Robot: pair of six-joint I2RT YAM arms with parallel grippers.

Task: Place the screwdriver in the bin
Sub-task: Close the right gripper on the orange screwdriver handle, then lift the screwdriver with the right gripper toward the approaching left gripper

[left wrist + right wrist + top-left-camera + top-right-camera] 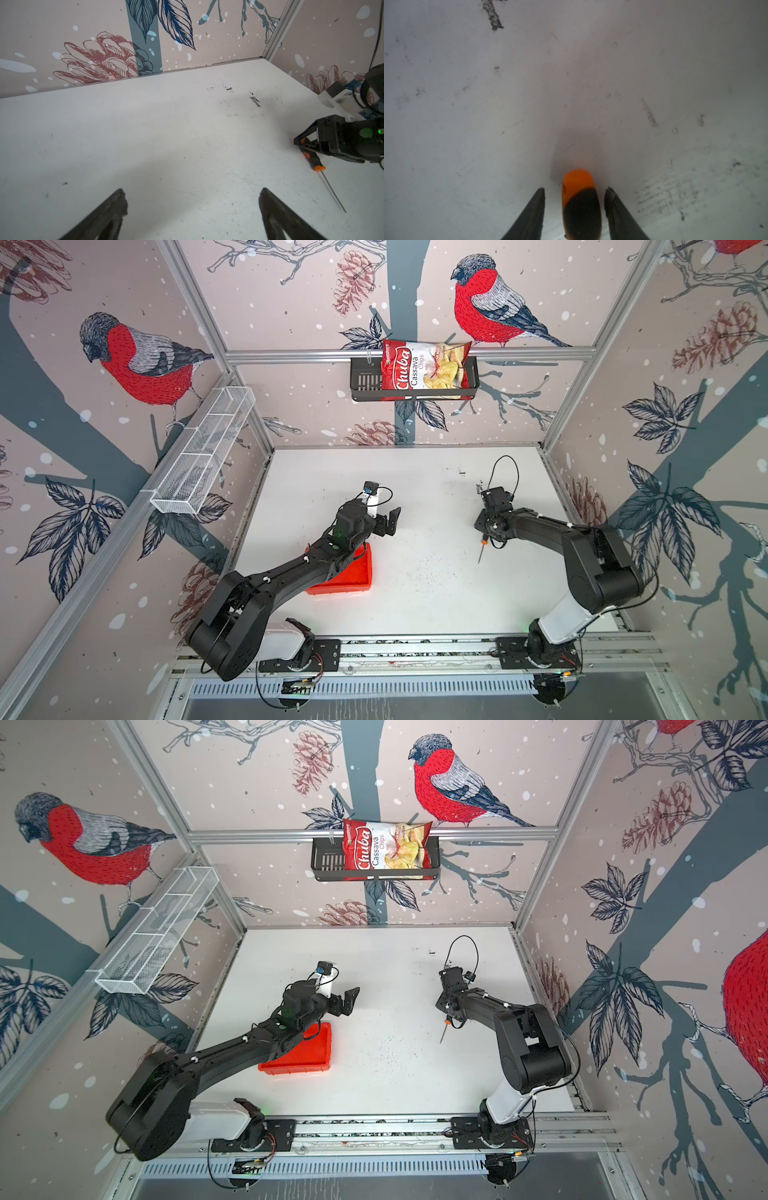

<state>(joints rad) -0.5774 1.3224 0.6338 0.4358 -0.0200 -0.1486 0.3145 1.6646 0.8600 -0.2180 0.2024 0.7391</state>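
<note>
Right gripper [574, 204] straddles the screwdriver [580, 207] handle w/ small gaps (not pinching yet imo), so close squarely before lifting toward the red bin [353, 572]; left gripper [192, 205] spread wide.

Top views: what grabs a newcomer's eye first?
Probably the red chip bag in the black basket on the back wall. On the white table, the red bin sits half under the left arm. Right of it, the right gripper straddles the handle of the screwdriver, with a gap visible either side.
</note>
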